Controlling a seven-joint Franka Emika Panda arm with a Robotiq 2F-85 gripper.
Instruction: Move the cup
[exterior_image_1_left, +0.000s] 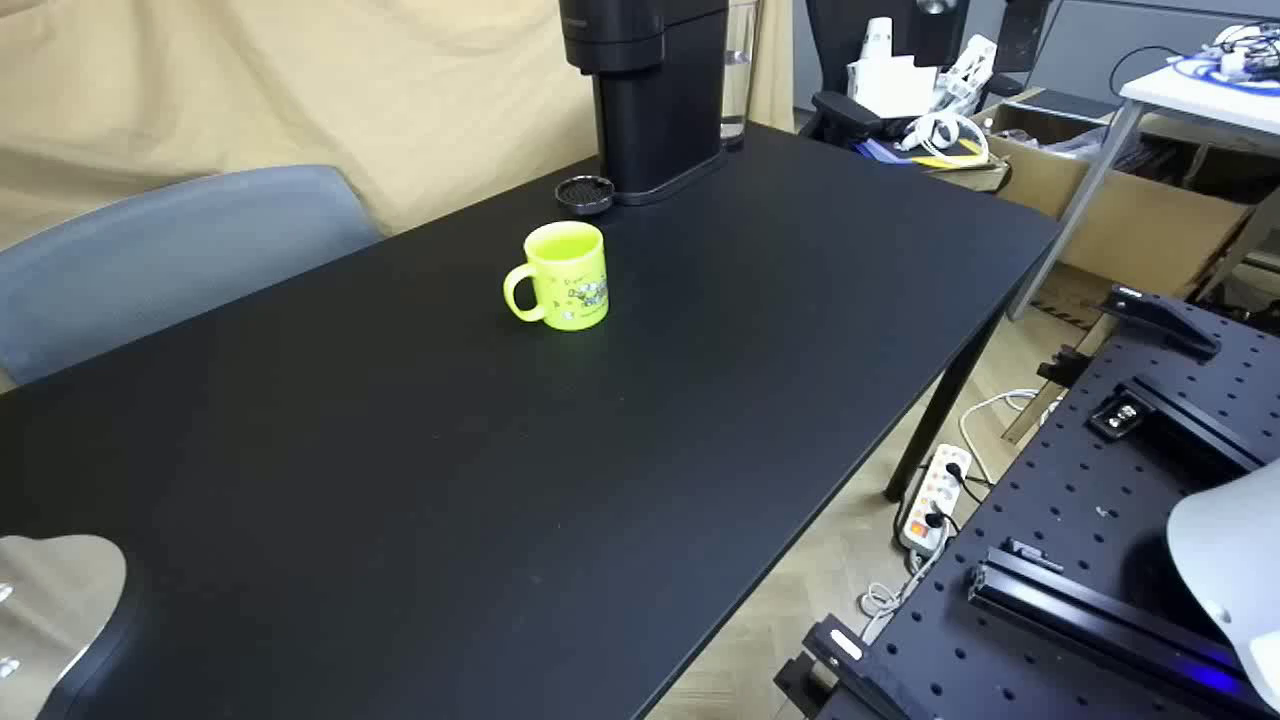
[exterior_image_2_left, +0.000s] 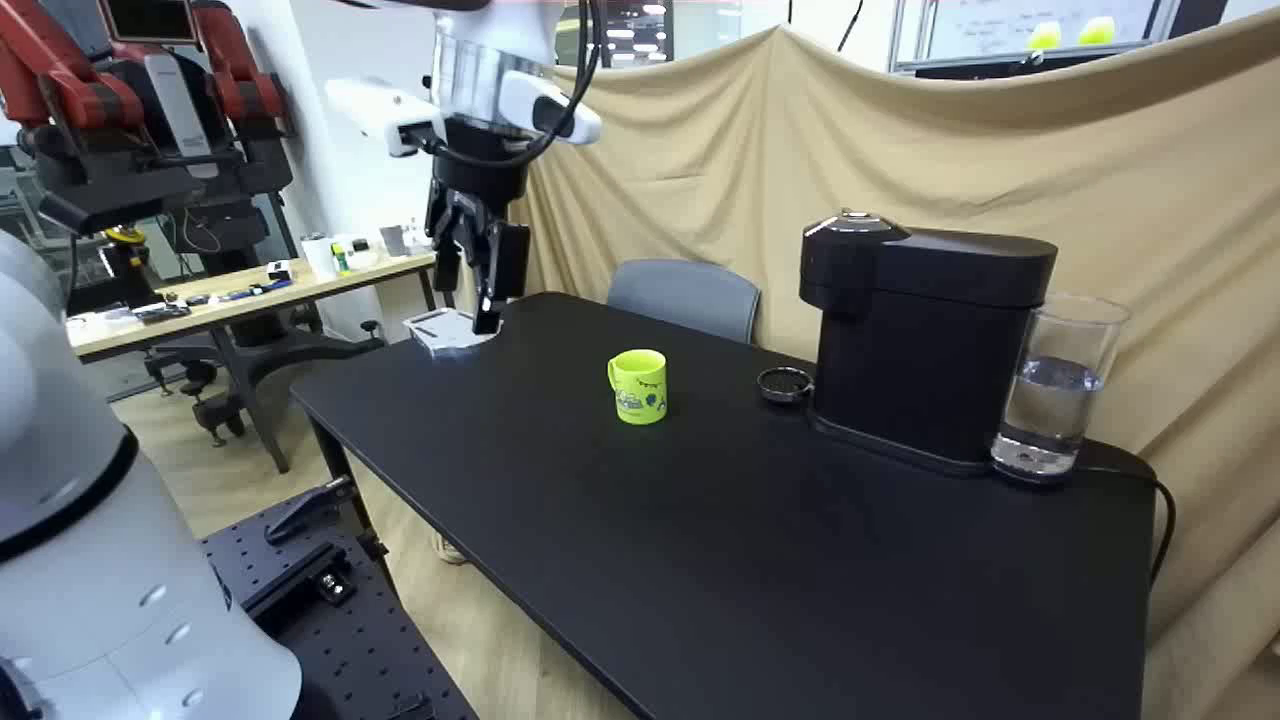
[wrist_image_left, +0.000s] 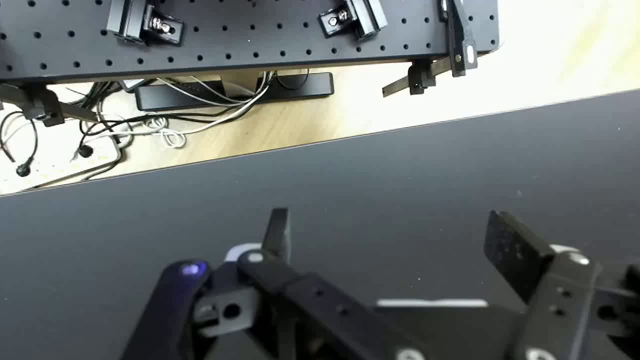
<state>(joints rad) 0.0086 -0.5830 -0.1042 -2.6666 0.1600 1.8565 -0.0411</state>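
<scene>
One cup (exterior_image_2_left: 638, 387), yellow-green, upright on the black table (exterior_image_2_left: 850, 600), lower than the gripper (wrist_image_left: 397, 240) and well apart from it. Handle on the gripper's side as seen in an exterior view. Gripper hangs over the table, spread wide, nothing held; cup does not show in the wrist view. Past the cup, farther off from the gripper: small round tray (exterior_image_2_left: 785, 385), coffee machine (exterior_image_2_left: 920, 370), water container (exterior_image_2_left: 1055, 400).

Progress, my reading: probably the outset. No contact, no lift. Left to do: reach across, grasp, carry, set down, let go. Caveat: no destination given, so a finished move could look much the same; cannot rule it out.
</scene>
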